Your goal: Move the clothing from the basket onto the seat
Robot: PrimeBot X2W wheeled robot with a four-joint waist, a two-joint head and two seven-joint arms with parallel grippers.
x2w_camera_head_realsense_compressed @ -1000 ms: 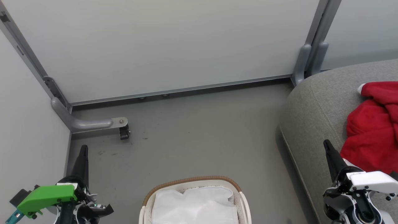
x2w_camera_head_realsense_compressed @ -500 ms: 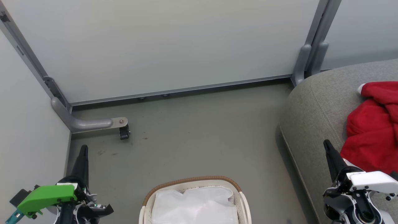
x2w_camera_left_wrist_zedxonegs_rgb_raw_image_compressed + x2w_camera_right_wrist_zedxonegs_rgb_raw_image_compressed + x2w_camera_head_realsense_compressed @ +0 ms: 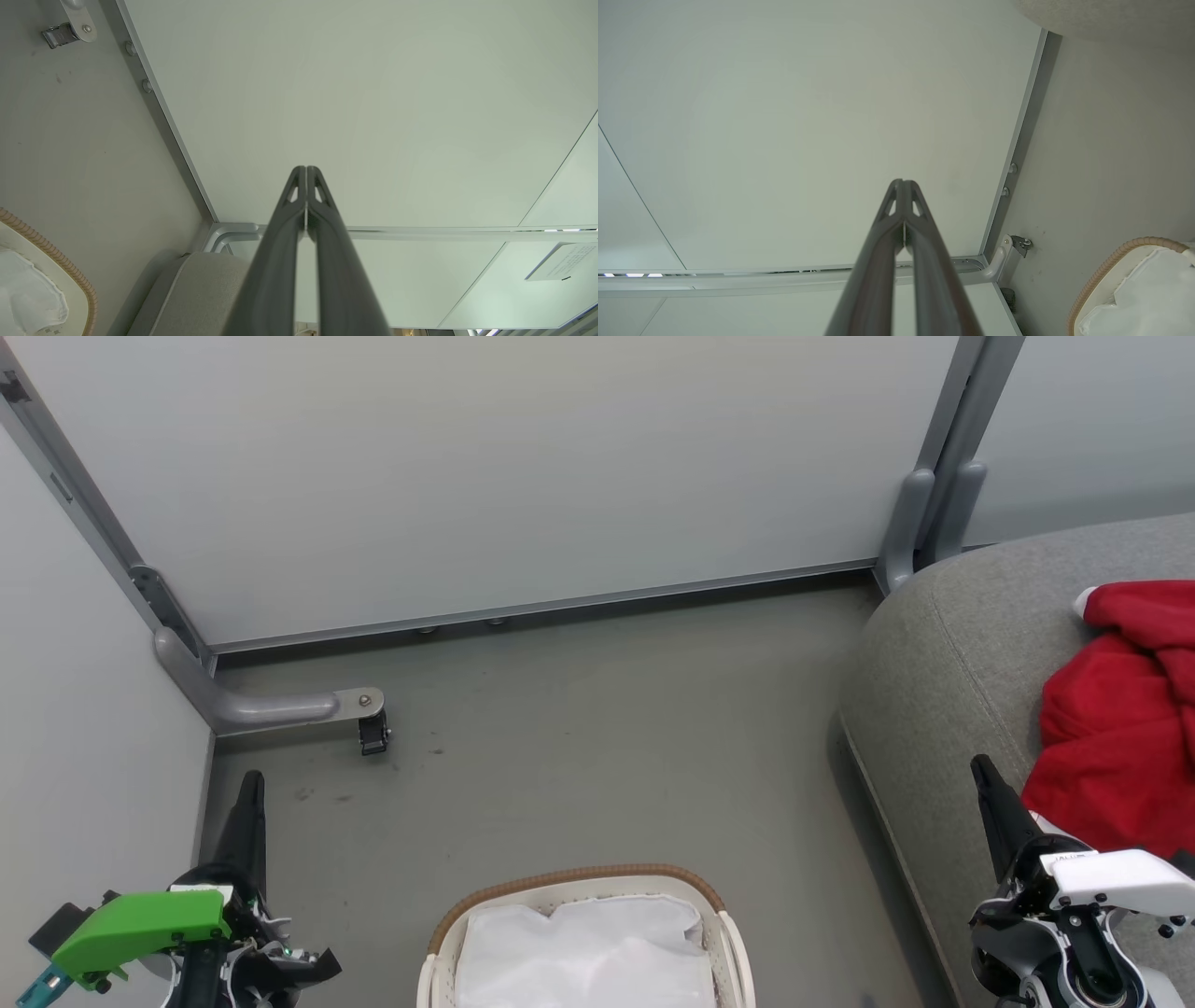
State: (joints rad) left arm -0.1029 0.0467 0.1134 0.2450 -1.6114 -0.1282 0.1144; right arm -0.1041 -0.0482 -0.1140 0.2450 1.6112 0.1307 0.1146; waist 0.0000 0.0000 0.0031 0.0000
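Note:
Red clothing (image 3: 1120,709) lies bunched on the grey seat (image 3: 943,653) at the right. The white basket (image 3: 579,882) with a brown woven rim stands on the floor at the bottom centre, and inside it I see only its white cloth lining (image 3: 588,952). The basket's rim also appears in the left wrist view (image 3: 51,256) and the right wrist view (image 3: 1115,256). My left gripper (image 3: 250,782) is shut at the lower left, holding nothing. My right gripper (image 3: 980,767) is shut at the lower right, just left of the clothing, above the seat's edge.
Pale partition panels (image 3: 523,467) close off the back and left. A grey metal foot bracket (image 3: 271,707) with a small black caster juts over the floor at the left. A grey post (image 3: 920,523) stands behind the seat's corner.

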